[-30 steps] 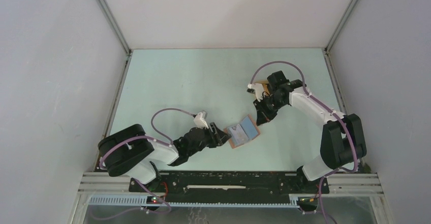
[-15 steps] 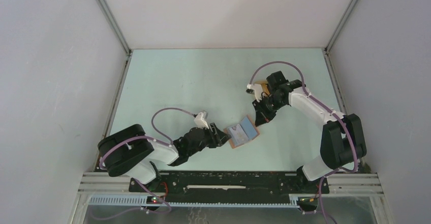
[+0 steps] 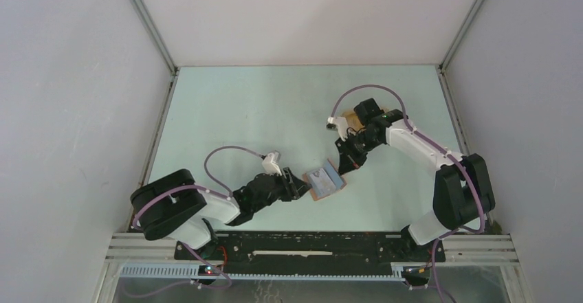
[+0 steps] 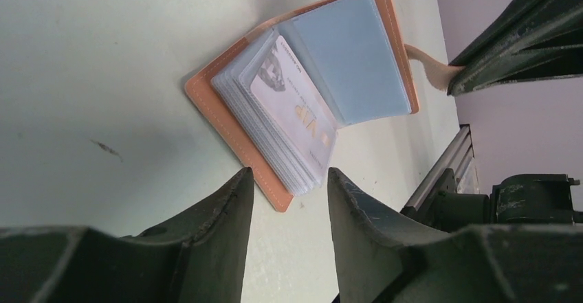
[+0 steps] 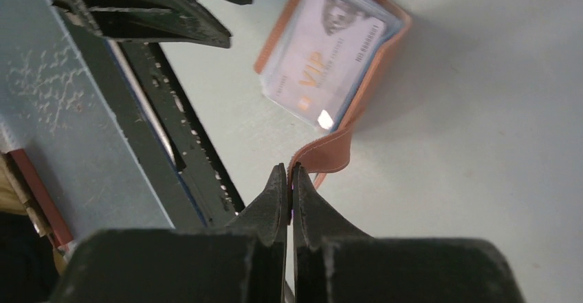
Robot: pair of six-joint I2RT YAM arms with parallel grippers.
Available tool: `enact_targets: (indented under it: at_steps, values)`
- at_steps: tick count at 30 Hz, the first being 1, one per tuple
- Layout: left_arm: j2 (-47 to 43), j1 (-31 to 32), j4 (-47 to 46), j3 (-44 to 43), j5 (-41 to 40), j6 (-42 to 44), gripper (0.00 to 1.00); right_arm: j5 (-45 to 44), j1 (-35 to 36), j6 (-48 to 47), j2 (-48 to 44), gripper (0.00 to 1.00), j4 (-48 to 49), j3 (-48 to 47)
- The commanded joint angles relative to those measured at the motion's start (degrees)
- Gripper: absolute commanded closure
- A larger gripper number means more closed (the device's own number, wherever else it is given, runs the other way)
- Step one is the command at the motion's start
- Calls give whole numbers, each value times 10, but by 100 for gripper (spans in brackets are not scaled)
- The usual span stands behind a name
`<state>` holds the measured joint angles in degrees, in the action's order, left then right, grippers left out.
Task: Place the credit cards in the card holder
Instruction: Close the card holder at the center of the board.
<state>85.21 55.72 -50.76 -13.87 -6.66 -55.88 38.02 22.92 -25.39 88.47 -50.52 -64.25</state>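
The card holder lies open on the table, reddish-brown outside with clear sleeves fanned up. A pale credit card with gold "VIP" lettering sits in the top sleeve. My right gripper is shut on the holder's thin leather strap at its far edge. At the holder's near corner my left gripper stands open, low over the table, with nothing between its fingers.
A tan tray shows partly behind the right arm at the back right. The black rail at the table's near edge runs just below the holder. Grey walls close in both sides.
My right gripper has moved left and nearer with the strap in it, tilting the holder's right cover up and to the left. The left jaws have narrowed a little; that arm stayed put.
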Motion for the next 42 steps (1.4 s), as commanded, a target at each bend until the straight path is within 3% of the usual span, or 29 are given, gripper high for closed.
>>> enact_targets:
  at_steps: [1,4,8,13,16,23,26,28,31,35,38,42]
  values:
    - [-41,-3,-27,34,1,10,52,60,51,18,-2,100,10,-22]
    - [-81,0,-6,55,-5,2,54,81,107,50,48,99,47,-41]
    - [-148,6,51,82,-32,-8,55,102,175,61,145,87,36,-89]
    - [-242,11,171,74,-70,10,53,122,175,27,142,49,-3,-101]
    - [-282,11,215,64,-79,26,53,113,162,8,87,38,-8,-88]
    - [-345,11,225,63,-68,38,53,198,117,-91,15,38,-81,-89]
    - [-348,11,222,66,-63,39,53,208,74,-83,-11,40,-77,-91]
    - [-344,11,216,66,-58,39,53,180,31,-34,-22,48,-25,-81]
    - [-329,12,201,61,-47,38,53,66,-15,37,-50,53,70,-36]
    - [-294,15,169,53,-33,37,53,-13,-33,72,-68,43,122,-5]
    - [-264,16,143,49,-25,33,53,-21,-39,77,-38,36,120,-6]
    - [-232,18,118,46,-20,31,53,29,-60,78,23,35,94,-16]
